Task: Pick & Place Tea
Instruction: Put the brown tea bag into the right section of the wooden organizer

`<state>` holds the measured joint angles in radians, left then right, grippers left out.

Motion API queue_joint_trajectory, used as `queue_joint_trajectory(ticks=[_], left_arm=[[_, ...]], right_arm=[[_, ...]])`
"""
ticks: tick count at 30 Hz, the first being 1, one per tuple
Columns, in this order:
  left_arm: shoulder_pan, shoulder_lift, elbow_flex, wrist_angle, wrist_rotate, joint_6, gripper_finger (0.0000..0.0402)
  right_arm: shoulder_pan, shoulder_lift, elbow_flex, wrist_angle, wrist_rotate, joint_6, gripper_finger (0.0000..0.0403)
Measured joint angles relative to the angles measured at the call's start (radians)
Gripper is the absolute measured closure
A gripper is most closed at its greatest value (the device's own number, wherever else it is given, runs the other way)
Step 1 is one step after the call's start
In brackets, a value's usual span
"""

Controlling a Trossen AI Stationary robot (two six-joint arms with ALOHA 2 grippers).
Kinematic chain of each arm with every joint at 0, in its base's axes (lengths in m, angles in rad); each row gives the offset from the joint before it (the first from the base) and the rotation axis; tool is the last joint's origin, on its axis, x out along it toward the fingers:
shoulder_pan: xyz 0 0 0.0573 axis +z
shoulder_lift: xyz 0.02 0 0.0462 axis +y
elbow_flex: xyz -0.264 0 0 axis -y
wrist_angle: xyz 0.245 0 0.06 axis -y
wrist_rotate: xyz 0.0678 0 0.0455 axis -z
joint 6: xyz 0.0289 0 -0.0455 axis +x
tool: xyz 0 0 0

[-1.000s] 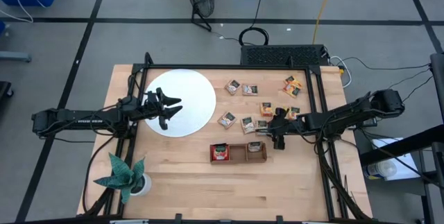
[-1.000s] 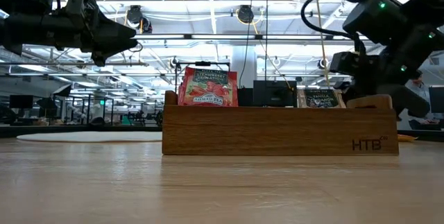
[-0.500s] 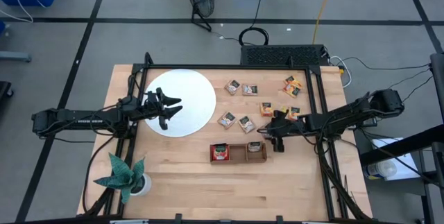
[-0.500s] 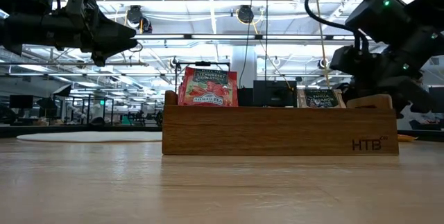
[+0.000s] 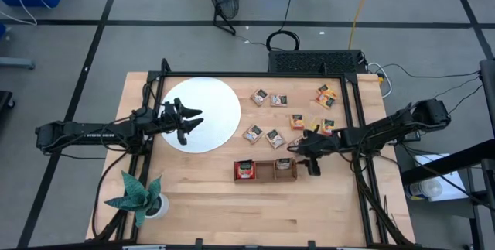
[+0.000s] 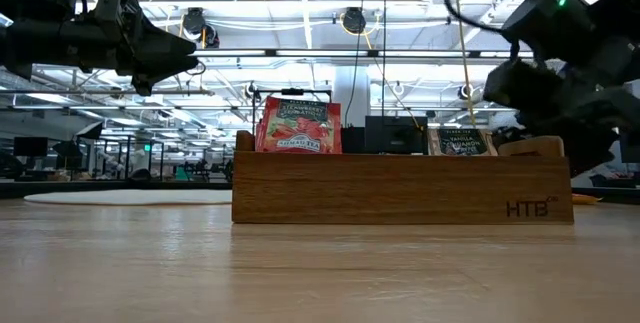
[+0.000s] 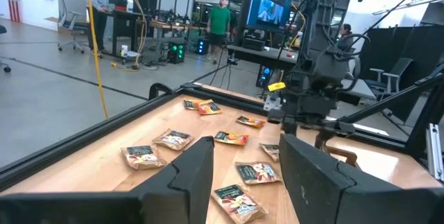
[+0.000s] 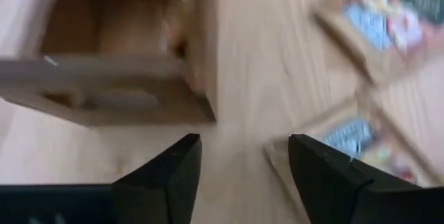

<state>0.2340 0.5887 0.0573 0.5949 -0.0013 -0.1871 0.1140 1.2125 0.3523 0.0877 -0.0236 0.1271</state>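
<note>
Several tea sachets lie flat on the table's far right part, among them some orange ones point(image 5: 326, 95) and some pale ones. In the wooden tray point(image 5: 267, 179) a red sachet point(image 6: 298, 125) stands in the left compartment and a dark one point(image 5: 285, 164) in the right. My right gripper point(image 5: 306, 159) point(image 8: 243, 161) hovers open just right of the tray's right end, slanting down, nothing between its fingers. My left gripper point(image 5: 190, 121) point(image 7: 246, 161) waits open and level above the white disc point(image 5: 216, 103).
A small green plant point(image 5: 139, 196) stands at the near left corner. A black frame point(image 5: 352, 111) borders the table. Bare wood lies along the near edge point(image 5: 263, 211). People stand in the room beyond the table in the left wrist view.
My right gripper has turned about its wrist and tipped, its fingers swinging a little toward the table's near edge beside the tray's right end. The sachets and the tray have stayed where they were.
</note>
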Motion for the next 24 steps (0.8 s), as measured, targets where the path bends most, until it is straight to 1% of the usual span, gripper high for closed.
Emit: queue_joint_trajectory(ticks=[2,7,12,17,19,21,24], left_arm=[[0.000,0.000,0.000,0.000,0.000,0.000,0.0236],[0.000,0.000,0.000,0.000,0.000,0.000,0.0236],[0.000,0.000,0.000,0.000,0.000,0.000,0.0236],[0.000,0.000,0.000,0.000,0.000,0.000,0.0236],[0.000,0.000,0.000,0.000,0.000,0.000,0.0236],[0.000,0.000,0.000,0.000,0.000,0.000,0.0236],[0.000,0.000,0.000,0.000,0.000,0.000,0.0236]], right_arm=[[-0.010,0.000,0.000,-0.041,0.007,0.043,0.0207],[-0.012,-0.003,0.004,-0.150,0.101,0.134,0.0215],[-0.012,-0.008,0.004,-0.203,0.186,0.181,0.0223],[-0.008,-0.047,0.024,-0.238,0.182,0.223,0.0232],[-0.008,-0.064,0.053,-0.261,0.188,0.229,0.0234],[-0.008,-0.081,0.098,-0.303,0.236,0.227,0.0236],[-0.008,-0.078,0.188,-0.416,0.314,0.209,0.0237]])
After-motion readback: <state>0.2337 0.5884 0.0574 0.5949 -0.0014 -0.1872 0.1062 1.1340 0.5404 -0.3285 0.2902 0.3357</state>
